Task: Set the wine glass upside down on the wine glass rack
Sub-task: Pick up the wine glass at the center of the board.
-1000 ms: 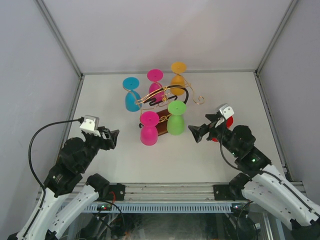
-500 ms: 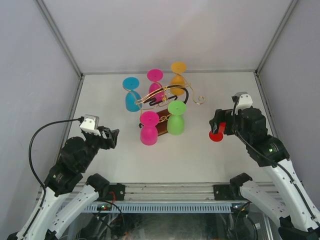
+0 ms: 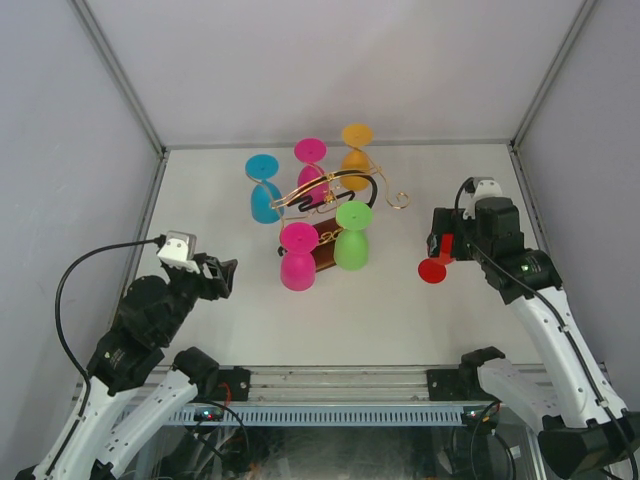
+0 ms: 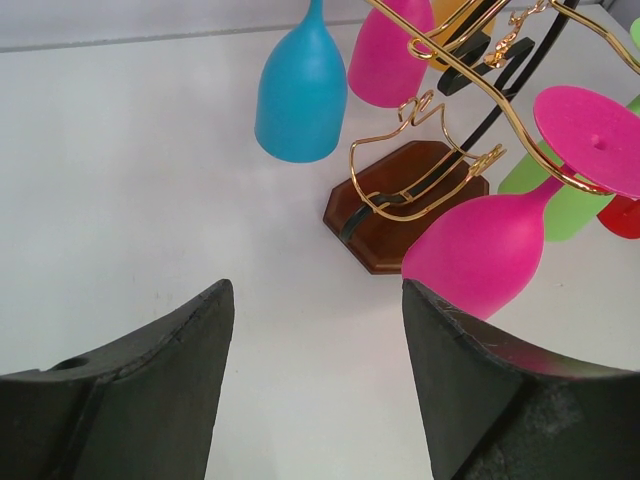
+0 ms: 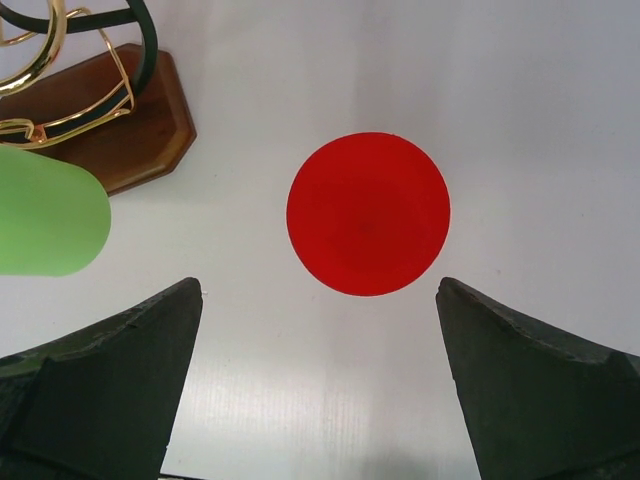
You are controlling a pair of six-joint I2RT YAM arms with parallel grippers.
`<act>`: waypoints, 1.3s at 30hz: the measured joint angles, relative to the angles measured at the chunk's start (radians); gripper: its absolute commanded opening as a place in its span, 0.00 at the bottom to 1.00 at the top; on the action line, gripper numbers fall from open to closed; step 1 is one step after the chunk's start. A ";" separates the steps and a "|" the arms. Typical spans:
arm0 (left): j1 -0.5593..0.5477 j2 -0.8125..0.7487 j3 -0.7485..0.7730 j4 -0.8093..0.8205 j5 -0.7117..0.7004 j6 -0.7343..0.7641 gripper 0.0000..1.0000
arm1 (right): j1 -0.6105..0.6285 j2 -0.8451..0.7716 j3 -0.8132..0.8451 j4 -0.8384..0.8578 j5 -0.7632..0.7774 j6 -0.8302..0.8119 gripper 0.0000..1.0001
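- Right pincer (image 5: pixel 318 284) hovers released over the red wine glass (image 5: pixel 368 213), gripping nothing.
- The glass sits on the surface (image 3: pixel 300 320), apart from the rack (image 3: pixel 330 185).
- Grasping and hanging are not yet done.

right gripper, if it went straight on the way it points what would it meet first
Most likely the red wine glass: its round opening lies centred ahead between the right gripper's open fingers. How far off it is, the view doesn't show.

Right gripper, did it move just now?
Yes. The right gripper moved rightward, farther away from the wine glass rack.
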 measured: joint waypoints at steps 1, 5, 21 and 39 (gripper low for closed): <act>0.000 0.000 0.000 0.000 0.000 0.000 0.72 | 0.000 0.003 0.000 0.004 0.002 0.000 1.00; 0.000 0.000 0.000 -0.003 0.000 0.000 0.72 | -0.010 0.008 0.000 0.034 0.035 0.001 1.00; 0.000 -0.002 0.000 -0.019 0.000 0.000 0.72 | -0.088 0.173 -0.031 0.223 0.045 0.012 1.00; 0.000 -0.005 0.000 -0.026 0.000 0.001 0.72 | -0.093 0.301 -0.038 0.254 0.056 0.050 1.00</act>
